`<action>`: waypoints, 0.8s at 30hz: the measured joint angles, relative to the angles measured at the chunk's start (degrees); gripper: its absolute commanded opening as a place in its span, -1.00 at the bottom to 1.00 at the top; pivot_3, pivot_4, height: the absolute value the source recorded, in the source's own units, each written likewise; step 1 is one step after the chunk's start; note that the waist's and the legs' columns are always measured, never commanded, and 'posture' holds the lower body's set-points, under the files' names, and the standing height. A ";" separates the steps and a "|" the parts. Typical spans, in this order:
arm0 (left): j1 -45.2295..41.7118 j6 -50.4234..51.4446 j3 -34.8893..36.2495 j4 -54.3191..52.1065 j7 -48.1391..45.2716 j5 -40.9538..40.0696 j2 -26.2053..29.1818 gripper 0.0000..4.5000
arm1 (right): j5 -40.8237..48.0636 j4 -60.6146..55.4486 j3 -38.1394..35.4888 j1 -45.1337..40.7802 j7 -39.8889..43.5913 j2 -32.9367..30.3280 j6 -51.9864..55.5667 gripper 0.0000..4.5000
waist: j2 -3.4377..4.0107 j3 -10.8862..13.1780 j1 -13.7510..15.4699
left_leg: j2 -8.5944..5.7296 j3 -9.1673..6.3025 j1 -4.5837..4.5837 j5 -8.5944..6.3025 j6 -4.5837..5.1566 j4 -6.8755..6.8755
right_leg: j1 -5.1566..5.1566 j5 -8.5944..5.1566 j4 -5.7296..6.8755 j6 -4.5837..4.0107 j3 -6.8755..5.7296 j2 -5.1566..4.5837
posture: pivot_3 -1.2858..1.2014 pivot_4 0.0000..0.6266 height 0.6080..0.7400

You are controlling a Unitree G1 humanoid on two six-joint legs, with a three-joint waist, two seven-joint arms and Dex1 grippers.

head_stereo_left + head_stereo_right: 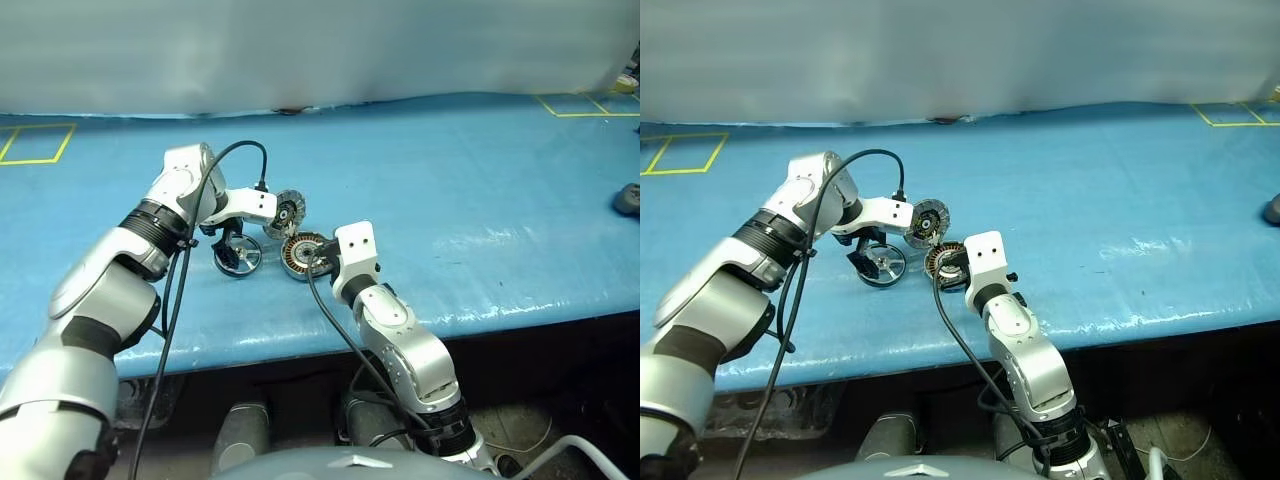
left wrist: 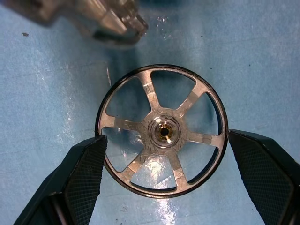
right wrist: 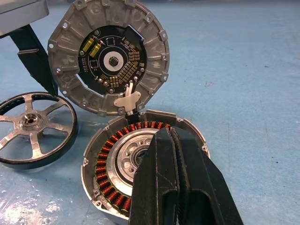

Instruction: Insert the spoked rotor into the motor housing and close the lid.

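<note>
The upright lid [image 3: 108, 56] and right fingers [image 3: 176, 187] apparently crowd the motor housing [image 3: 112, 173].

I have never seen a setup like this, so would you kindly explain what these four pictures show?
A two-armed robot works at a blue table. Two pictures come from its head, looking down over the arms; the other two come from a camera on each wrist. The left gripper points down, open, its fingers on either side of the spoked rotor, which lies flat on the table, not yet gripped. The right gripper, shut, rests at the motor housing, a cup with copper windings. Its hinged lid stands open.
</note>
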 measured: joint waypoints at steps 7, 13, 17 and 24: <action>0.00 1.08 0.03 1.37 1.57 1.28 -1.21 1.00 | -0.01 0.07 0.05 0.00 -0.19 0.00 -0.04 -0.98 | 0.00 0.00 -0.13 | 0.01 -0.02 0.04 0.00 0.00 0.11 | 0.00 -0.02 0.20 -0.04 0.01 0.03 | 0.03 -0.52 1.00; -0.01 1.49 0.04 2.31 1.94 1.71 -2.53 1.00 | -0.01 0.07 0.05 0.00 -0.28 0.00 -0.08 -0.98 | 0.00 0.00 -0.15 | 0.01 -0.02 0.04 0.00 0.00 0.13 | 0.00 -0.02 0.22 -0.04 0.02 0.03 | 0.03 -0.52 1.00; -0.01 1.40 0.04 2.48 1.99 1.94 -2.70 1.00 | -0.01 0.07 0.03 0.00 -0.37 0.00 -0.12 -0.98 | 0.00 0.00 -0.18 | 0.01 -0.02 0.04 0.00 0.00 0.12 | -0.01 -0.02 0.22 -0.04 0.02 0.04 | 0.03 -0.52 1.00; -0.01 1.35 0.02 2.51 1.79 2.91 -2.81 0.12 | 0.00 0.10 -0.02 0.00 -0.78 0.00 -0.58 -1.00 | 0.00 0.00 -0.17 | 0.01 -0.02 0.04 0.00 0.00 0.13 | -0.01 -0.02 0.22 -0.04 0.02 0.04 | 0.03 -0.52 1.00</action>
